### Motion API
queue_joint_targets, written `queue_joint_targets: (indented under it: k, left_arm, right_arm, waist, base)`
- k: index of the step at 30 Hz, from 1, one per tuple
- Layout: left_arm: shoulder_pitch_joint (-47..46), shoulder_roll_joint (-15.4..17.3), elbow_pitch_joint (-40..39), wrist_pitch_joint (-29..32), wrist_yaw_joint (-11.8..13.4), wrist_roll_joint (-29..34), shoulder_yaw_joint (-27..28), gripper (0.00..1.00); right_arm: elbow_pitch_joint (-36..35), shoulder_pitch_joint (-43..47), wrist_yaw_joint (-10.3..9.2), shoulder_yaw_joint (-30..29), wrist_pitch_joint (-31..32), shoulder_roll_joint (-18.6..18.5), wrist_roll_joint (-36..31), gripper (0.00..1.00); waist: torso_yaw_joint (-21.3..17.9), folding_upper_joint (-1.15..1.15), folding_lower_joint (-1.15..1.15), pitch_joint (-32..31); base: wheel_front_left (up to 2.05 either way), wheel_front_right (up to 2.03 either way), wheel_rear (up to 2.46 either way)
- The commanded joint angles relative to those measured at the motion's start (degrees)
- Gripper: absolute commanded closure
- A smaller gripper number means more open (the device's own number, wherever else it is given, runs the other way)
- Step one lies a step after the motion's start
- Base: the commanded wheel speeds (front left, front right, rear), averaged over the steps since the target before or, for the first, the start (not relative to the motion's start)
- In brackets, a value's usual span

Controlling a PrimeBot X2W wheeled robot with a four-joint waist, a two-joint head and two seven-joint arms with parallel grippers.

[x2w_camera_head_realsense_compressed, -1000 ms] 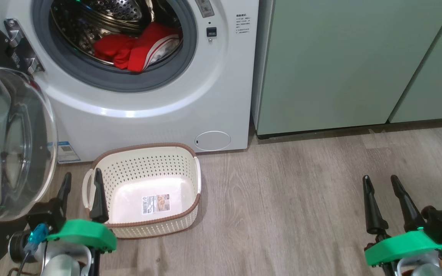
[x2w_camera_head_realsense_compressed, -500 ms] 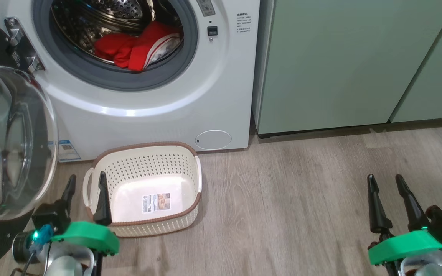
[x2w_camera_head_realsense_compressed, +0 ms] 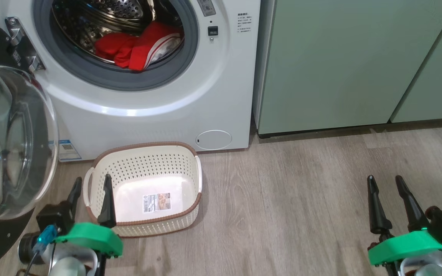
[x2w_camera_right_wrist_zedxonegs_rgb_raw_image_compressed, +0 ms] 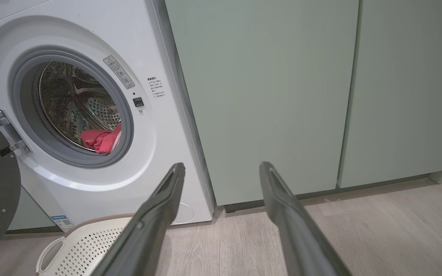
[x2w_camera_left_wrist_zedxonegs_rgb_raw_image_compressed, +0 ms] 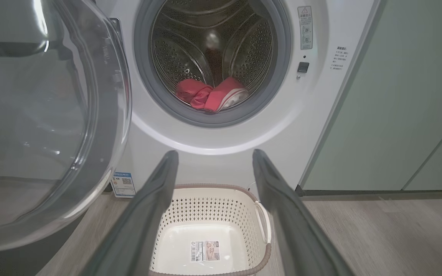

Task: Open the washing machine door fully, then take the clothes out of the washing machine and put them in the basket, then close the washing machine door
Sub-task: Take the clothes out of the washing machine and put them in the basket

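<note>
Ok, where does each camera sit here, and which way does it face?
Head view: high, looking down at the washing machine, basket and floor; left tool and right tool open at the bottom corners.
Left wrist view: low, facing the drum and clothes; own fingers.
Right wrist view: low, facing the cabinets, machine at left; own fingers.
Shared: all show the clothes.

Location type: domestic laundry area. Indicators: a white front-loading washing machine [x2w_camera_head_realsense_compressed: 148, 115] stands directly on the floor [x2w_camera_head_realsense_compressed: 301, 199], which is laid in grey wood-look planks; tall pale green cabinets [x2w_camera_head_realsense_compressed: 340, 65] with flat fronts stand just beside the machine on a dark recessed plinth; red clothes [x2w_camera_head_realsense_compressed: 136, 48] lie in the perforated steel drum [x2w_camera_left_wrist_zedxonegs_rgb_raw_image_compressed: 213, 50]; a cream perforated plastic basket [x2w_camera_head_realsense_compressed: 148, 165] with a brown rim sits on the floor in front of the machine.
</note>
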Motion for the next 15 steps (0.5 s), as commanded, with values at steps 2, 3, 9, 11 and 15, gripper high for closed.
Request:
queue_joint_targets:
  k: [2,3,9,11,15]
  left_arm:
    - [-3.35,0.59,-1.51,-0.38,-0.45,-0.20,1.11,0.00]
    - [-3.40,0.59,-1.52,-0.38,-0.55,-0.32,1.10,0.00]
    - [-3.66,0.59,-1.38,-0.38,-0.91,-0.75,1.19,0.00]
    - [-3.71,0.59,-1.38,-0.38,-0.97,-0.68,1.18,0.00]
    - [-3.76,0.59,-1.39,-0.38,-1.05,-0.69,1.19,0.00]
  right_arm:
    - [-1.51,-1.34,-0.04,1.30,-0.36,-0.49,-0.14,0.00]
    - [-1.50,-1.36,-0.04,1.32,-0.36,-0.49,-0.11,0.00]
    - [-1.48,-1.45,-0.04,1.39,-0.36,-0.44,0.00,0.00]
    - [-1.46,-1.47,-0.04,1.43,-0.36,-0.41,0.00,0.00]
    - [-1.39,-1.60,-0.04,1.65,-0.36,-0.35,0.02,0.00]
  waist:
    - [0.12,0.00,0.00,0.06]
    - [0.16,0.00,0.00,0.10]
    - [0.30,0.00,0.00,0.31]
    - [0.33,0.00,0.00,0.39]
    - [0.28,0.00,0.00,0.58]
  base:
    - [0.78,-0.78,0.00]
    - [0.99,-0.99,0.00]
    - [1.51,-1.51,0.00]
    - [2.01,-2.01,0.00]
    - [2.13,-2.13,0.00]
